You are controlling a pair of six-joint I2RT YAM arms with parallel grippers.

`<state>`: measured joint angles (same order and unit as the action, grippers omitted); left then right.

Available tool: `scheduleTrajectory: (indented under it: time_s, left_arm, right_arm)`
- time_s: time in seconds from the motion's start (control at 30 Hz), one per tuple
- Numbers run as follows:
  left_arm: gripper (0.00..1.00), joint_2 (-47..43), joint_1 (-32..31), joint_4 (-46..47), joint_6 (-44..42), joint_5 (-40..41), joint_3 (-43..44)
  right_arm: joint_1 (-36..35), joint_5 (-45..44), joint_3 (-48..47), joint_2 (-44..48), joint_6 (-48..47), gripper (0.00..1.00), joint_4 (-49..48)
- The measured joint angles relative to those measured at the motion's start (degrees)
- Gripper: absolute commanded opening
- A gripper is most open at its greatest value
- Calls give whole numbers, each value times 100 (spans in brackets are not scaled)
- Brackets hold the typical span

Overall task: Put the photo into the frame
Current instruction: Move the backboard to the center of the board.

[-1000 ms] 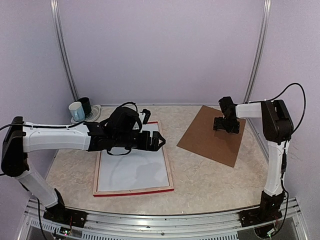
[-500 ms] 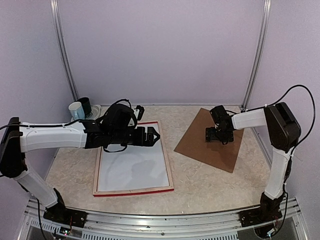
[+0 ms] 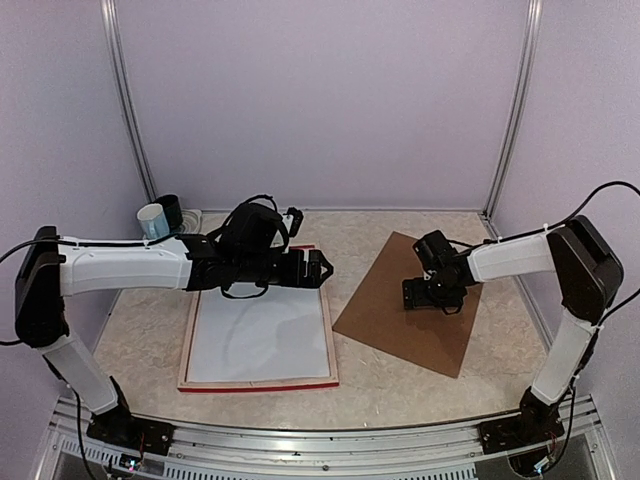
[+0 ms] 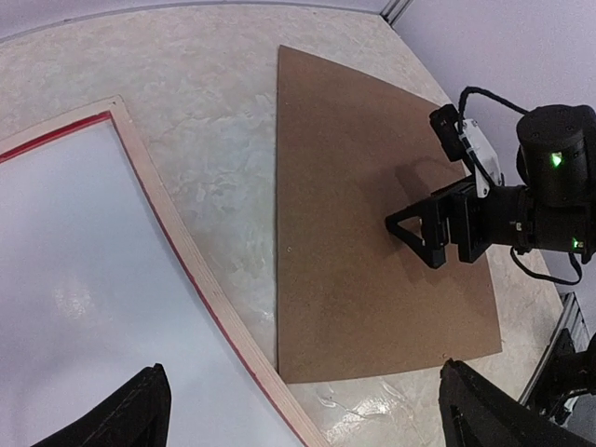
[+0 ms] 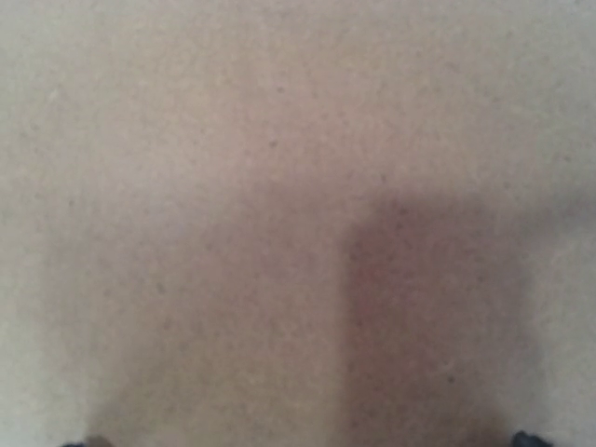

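The frame (image 3: 258, 384) lies twelve-to-six, the left gripper (image 3: 323, 268) spread empty over its one o'clock corner, the right gripper (image 3: 428, 296) likewise on the backing board (image 3: 395, 335) at three o'clock.

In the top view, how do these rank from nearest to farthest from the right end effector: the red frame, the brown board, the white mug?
1. Brown board, directly under the right end effector.
2. Red frame, to its left.
3. White mug, far-left back corner.
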<state>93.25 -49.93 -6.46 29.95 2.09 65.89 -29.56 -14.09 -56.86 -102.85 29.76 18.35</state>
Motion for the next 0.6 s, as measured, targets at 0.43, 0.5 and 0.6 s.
scheduleTrajectory:
  time_s: [0.43,0.5,0.6]
  left_arm:
    - [99,1668,-391,212,-55,-485,990]
    - [99,1908,-468,219,-55,-529,1139]
    - [99,2236,-597,234,-52,-619,1285]
  right_arm:
    - [-63,387,837,1272,535,99,1119]
    - [-63,496,1012,1749,785,99,1318]
    - [-63,640,1244,2568,1233,99,1401]
